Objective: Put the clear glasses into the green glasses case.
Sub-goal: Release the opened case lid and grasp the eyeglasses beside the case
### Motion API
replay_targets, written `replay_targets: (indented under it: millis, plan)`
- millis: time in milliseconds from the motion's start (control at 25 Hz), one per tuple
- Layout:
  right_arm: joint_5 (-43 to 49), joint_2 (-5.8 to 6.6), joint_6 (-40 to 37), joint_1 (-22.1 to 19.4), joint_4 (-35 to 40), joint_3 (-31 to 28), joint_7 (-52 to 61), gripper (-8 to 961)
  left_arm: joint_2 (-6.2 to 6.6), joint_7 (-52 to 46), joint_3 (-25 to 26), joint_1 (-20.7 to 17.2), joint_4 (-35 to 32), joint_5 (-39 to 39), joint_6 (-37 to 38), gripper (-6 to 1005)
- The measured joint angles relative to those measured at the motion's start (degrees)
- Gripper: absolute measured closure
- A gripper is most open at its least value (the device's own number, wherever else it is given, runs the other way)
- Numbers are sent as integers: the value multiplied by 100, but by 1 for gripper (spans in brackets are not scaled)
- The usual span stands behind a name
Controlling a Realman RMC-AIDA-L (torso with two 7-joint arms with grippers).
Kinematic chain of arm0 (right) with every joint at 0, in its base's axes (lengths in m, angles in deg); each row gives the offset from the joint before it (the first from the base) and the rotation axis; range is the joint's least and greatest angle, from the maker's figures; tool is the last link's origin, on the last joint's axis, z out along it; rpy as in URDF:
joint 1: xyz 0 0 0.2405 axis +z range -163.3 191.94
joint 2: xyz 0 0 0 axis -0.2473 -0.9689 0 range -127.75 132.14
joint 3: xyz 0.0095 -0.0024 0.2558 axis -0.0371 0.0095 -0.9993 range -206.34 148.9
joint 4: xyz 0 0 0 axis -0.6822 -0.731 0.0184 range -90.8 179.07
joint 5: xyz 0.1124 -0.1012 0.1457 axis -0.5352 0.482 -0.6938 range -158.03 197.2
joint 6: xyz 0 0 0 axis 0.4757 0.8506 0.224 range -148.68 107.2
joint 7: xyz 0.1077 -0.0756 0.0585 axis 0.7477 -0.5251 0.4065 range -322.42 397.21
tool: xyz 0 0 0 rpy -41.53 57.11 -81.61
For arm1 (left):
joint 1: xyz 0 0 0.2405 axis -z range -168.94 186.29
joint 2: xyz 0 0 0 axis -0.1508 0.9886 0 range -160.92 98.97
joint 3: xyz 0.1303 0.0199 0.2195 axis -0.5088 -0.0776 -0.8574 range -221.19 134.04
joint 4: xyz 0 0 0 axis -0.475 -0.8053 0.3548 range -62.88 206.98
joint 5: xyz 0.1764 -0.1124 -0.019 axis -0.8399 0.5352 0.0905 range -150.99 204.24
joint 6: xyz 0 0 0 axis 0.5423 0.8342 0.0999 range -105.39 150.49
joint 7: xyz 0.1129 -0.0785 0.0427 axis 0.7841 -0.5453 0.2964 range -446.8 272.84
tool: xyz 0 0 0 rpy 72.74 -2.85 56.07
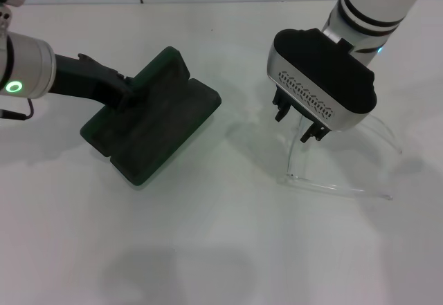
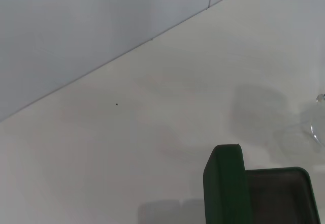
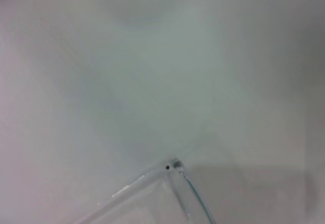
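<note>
- The green glasses case (image 1: 156,115) lies open on the white worktop (image 1: 221,250), left of centre in the head view, its dark lining facing up and its lid standing upright along the far edge.
- The left end effector (image 1: 127,96) reaches in from the left edge at the case's far rim; its dark fingers appear to touch the case at the lid's outer edge, though whether they are spread or pressed together cannot be told.
- A green ring light (image 1: 14,86) glows on the left arm's silver wrist.
- The clear glasses (image 1: 339,173) sit on the worktop well to the right of the case, the lens front toward the left and one thin arm running along the near side.
- The right end effector (image 1: 299,124) hangs over the glasses' left end, its dark fingertips low at the frame there; their spacing cannot be made out from the head view.
- The left wrist view shows the case's upright green lid (image 2: 227,186) beside the grey-lined tray, with a sliver of the glasses at the picture's far edge.
- The right wrist view shows only a hinge corner of the glasses (image 3: 172,165) over the worktop.
</note>
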Motion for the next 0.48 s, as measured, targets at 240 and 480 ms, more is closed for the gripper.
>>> replay_targets:
  millis: [240,480]
  plan:
    - [-89,0,40,39,-170,68,-32,455,0,8,0,0,59,1,-96,792]
    - [-274,0,260,69,-405,372,-51,456,0,52,-5,1,124,29,-138,792]
